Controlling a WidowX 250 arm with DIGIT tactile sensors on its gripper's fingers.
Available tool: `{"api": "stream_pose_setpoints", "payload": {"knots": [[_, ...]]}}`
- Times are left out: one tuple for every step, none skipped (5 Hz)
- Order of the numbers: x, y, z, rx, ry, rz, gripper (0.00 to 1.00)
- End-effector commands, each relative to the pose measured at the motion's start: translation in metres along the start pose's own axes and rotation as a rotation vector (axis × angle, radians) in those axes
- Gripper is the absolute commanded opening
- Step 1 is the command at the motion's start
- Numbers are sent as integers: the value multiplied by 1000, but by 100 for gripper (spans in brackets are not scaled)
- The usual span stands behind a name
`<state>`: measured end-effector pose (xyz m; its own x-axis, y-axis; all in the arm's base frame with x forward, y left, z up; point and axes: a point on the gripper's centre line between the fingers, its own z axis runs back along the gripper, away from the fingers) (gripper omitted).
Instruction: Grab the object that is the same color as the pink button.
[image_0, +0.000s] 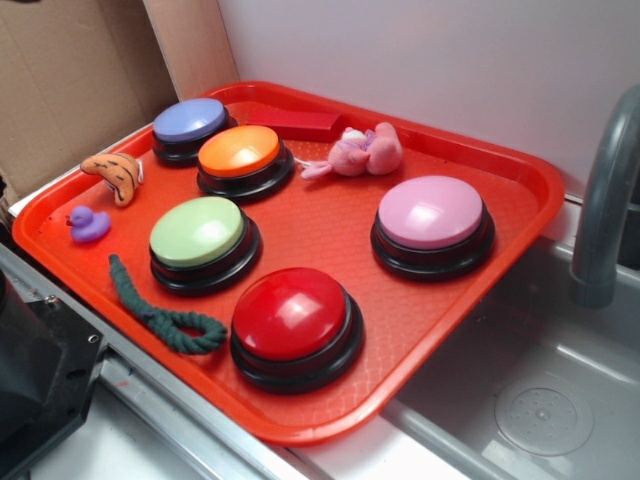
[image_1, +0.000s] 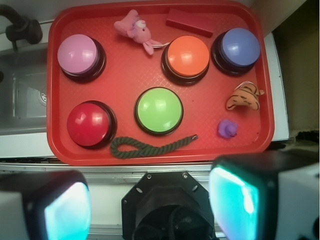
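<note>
A red plastic tray (image_0: 520, 190) sits on a counter beside a metal sink (image_0: 540, 400). Five large dome buttons on black bases stand on the tray.

The pink button (image_0: 432, 212) stands near the tray's right corner in the exterior view, toward the sink side. The pink plush toy (image_0: 362, 153) lies on its side close to the tray's far edge, between the pink button and the orange button (image_0: 239, 152), touching neither. Its thin tail points toward the orange button.

A blue-purple button (image_0: 189, 121) sits in the far left corner, with a flat red block (image_0: 295, 122) just beside it along the far edge. A green button (image_0: 197, 231) stands near the middle, and a red button (image_0: 290, 313) near the front edge.

An orange-brown striped plush (image_0: 115, 173) and a small purple duck (image_0: 87, 224) lie by the left edge. A dark green knotted rope (image_0: 160, 312) lies along the front edge, beside the green button.

In the wrist view the gripper (image_1: 150, 202) hangs off the tray, beyond its front edge, well apart from the pink toy. Its jaws stand wide apart, holding nothing.
</note>
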<state>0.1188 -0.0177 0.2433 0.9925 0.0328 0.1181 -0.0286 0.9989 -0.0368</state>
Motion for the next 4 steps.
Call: {"api": "stream_pose_setpoints", "payload": {"knots": [[0, 0, 0, 0, 0, 0, 100], [12, 0, -8, -4, -35, -23, 100], [39, -7, -23, 110, -77, -58, 100], [68, -8, -55, 238, -146, -126, 100]]}}
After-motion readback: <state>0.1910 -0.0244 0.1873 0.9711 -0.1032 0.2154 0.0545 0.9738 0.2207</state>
